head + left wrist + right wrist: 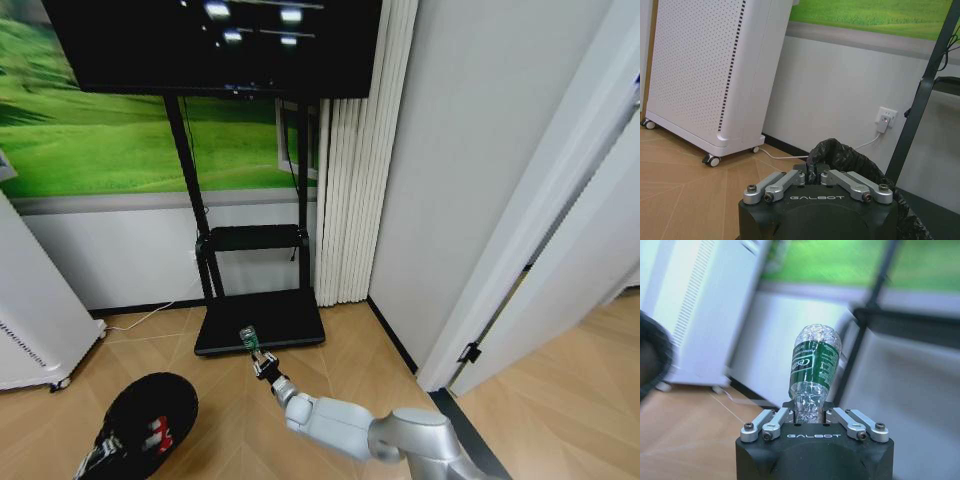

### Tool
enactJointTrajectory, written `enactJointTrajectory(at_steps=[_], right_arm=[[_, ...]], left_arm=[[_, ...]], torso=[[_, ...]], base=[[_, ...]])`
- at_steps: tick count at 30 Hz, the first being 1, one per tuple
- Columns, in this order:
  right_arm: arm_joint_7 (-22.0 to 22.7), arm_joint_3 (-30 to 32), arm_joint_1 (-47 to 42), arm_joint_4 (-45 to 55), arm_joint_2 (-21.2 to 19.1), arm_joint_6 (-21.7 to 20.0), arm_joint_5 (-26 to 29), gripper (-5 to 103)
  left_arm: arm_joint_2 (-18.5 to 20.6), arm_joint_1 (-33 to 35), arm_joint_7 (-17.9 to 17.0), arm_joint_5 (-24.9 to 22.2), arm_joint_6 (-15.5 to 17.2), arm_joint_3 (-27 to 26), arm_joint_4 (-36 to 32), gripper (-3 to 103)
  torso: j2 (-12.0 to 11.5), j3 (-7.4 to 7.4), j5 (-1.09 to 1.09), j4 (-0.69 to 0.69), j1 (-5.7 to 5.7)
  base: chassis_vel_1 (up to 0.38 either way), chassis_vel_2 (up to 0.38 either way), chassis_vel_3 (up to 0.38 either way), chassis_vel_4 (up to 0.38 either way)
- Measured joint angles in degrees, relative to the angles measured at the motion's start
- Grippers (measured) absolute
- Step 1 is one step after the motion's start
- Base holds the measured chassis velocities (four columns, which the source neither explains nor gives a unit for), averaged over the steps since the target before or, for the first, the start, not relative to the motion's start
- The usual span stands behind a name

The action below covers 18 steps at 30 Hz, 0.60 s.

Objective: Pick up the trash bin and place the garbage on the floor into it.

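The black trash bin hangs low at the left, lined with a black bag, and red-and-white garbage pieces lie inside it. My left gripper is shut on the bin's bag-covered rim. My right gripper reaches forward over the wooden floor, to the right of the bin and a little beyond it. It is shut on a small clear bottle with a green label. In the right wrist view the bottle stands up out of the right gripper, with the bin's edge off to one side.
A white wheeled cabinet stands at the left wall. A black TV stand with a flat base is straight ahead under a screen. A wall socket with a plug sits beside it. A doorway opens at the right.
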Motion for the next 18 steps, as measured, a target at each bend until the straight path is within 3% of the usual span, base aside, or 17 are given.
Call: enactJointTrajectory(at_steps=[5,8,14,18], right_arm=[[-7.29,-0.68,4.31,-0.97,1.77,9.37,-8.18,23],[-9.48,-1.72,6.73,0.74,1.86,10.58,-11.03,23],[-9.79,-4.76,9.21,5.15,1.39,10.67,-10.0,23],[-9.6,-7.15,9.62,6.68,3.45,10.56,-8.31,23]], left_arm=[[0.5,-0.01,0.45,-1.14,-0.04,-1.11,0.09,8],[0.97,-0.41,0.33,-1.46,-0.04,-1.36,-0.05,8],[1.67,-1.08,-0.14,-1.79,0.2,-1.44,-0.34,8],[2.12,-2.1,-0.52,-1.87,0.56,-1.11,-0.33,8]], torso=[[0.0,0.0,0.0,0.02,0.0],[0.0,0.0,0.0,0.02,0.0],[0.0,-0.01,0.0,-0.01,0.0],[0.0,0.0,0.01,0.02,0.0]], base=[[0.0,0.0,0.0,0.0],[0.0,0.0,0.0,0.0],[0.0,0.0,0.0,0.0],[0.0,0.0,0.0,0.0]])
